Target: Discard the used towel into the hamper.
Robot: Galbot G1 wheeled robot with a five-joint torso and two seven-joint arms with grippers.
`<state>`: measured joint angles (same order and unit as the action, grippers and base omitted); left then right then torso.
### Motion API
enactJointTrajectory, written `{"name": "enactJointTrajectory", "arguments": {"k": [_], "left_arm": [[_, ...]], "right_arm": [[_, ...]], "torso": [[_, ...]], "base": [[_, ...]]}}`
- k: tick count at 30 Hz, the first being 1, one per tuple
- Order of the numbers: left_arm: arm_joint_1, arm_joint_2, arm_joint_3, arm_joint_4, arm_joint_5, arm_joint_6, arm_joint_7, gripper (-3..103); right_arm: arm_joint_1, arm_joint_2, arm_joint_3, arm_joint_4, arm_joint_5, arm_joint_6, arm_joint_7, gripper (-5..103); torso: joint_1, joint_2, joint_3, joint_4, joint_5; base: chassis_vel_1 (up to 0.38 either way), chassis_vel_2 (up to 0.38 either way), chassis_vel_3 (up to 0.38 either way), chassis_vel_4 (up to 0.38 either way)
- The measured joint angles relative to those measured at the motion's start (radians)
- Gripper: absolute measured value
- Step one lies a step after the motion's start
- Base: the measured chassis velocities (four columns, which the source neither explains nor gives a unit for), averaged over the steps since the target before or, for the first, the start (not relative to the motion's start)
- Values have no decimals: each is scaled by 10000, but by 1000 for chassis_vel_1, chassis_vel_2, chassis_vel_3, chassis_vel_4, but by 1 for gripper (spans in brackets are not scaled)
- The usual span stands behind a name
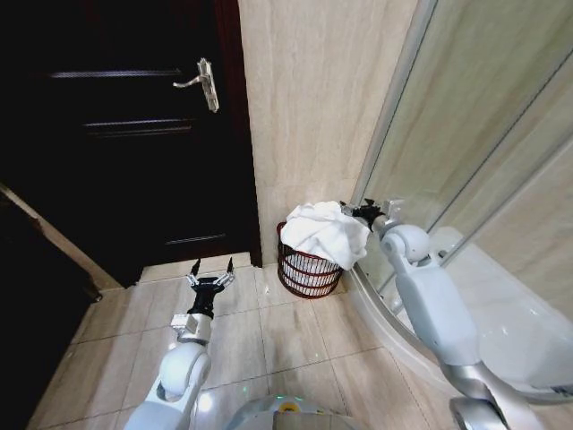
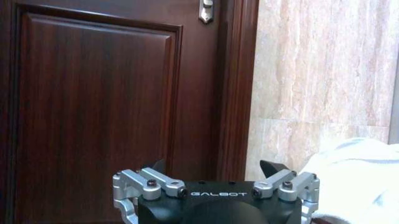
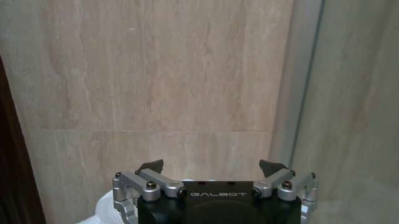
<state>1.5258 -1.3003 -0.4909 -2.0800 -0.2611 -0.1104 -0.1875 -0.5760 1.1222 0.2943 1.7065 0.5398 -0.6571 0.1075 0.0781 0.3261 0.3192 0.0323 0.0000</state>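
Nearest to you, your left gripper (image 1: 212, 265) hung low over the tiled floor (image 1: 269, 331), on the left side of the scene, with its two dark fingers spread apart and holding nothing. In the left wrist view the same gripper (image 2: 218, 167) pointed at the dark wooden door (image 2: 93, 116), and the fingertips stood wide from each other.

A little farther, and to the right of that gripper, stood the hamper (image 1: 307, 267), a small round basket of dark red-brown wire, on the floor against the beige tiled wall (image 1: 313, 107). The white towel (image 1: 324, 233) lay heaped in it and over its rim, and it hung down on the right side. A part of this towel (image 2: 361, 172) showed also in the left wrist view.

Your right gripper (image 1: 362, 213) was just beside the towel, at its far right edge, near the glass shower screen (image 1: 466, 116). In the right wrist view the gripper (image 3: 212, 165) faced the wall with its fingertips well apart, nothing between them, and a bit of white cloth showed below it.

Farthest, the door (image 1: 134, 134) stood to the left of the wall, with its silver handle (image 1: 204, 83) high up.
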Motion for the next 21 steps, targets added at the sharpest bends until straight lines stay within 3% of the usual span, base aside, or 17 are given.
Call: {"name": "enactJointTrajectory", "arguments": {"k": [8, 21], "left_arm": [[-59, 15, -34, 93, -16, -18, -28, 100], [-80, 56, -275, 55, -108, -41, -38, 100]], "right_arm": [[1369, 441, -1046, -2013, 612, 233, -473, 100], [2492, 1682, -1811, -5161, 20, 197, -1025, 100]], "torso": [[4, 3, 5, 1, -1], [5, 9, 7, 1, -2]], "base": [[0, 0, 0, 0], [0, 0, 0, 0]]}}
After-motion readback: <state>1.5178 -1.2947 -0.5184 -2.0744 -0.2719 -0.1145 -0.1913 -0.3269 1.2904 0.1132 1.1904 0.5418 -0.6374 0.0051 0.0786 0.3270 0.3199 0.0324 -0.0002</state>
